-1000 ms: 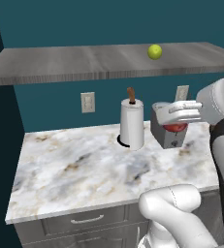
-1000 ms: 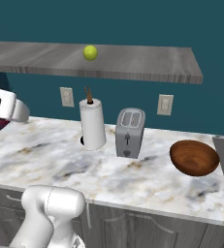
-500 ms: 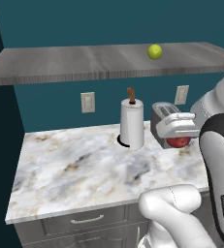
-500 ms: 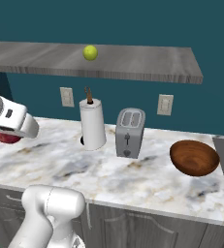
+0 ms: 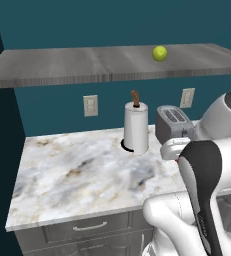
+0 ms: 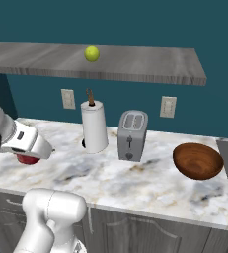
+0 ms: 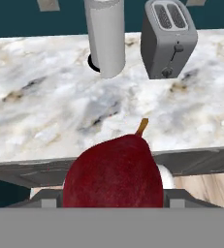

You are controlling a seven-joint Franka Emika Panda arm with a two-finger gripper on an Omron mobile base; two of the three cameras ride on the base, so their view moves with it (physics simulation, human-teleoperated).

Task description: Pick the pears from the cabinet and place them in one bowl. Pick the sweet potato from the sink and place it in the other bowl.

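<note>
The marble worktop (image 6: 135, 183) runs across the middle of the right base view. Above it, the long grey cabinet (image 6: 135, 62) slab stretches across the top of the frame. The yellow-green pear (image 6: 91, 53) sits on it, a little left of the middle. It looks round, so I cannot tell which way it points.

The dark wooden bowl (image 6: 198, 161) sits on the worktop at the right of that view. The toaster (image 6: 132, 135) stands in the middle, and the paper towel roll (image 6: 94, 127) stands just left of it.

The end effector (image 6: 28, 157) is at the left edge of the right base view, over the near end of the worktop. It is partly open and pinches the dark red pear (image 7: 113, 177) from both sides. In the hand view, the red pear is at the bottom middle. Its long way runs up the frame, and its brown stem points up and a bit right, toward the toaster.
</note>
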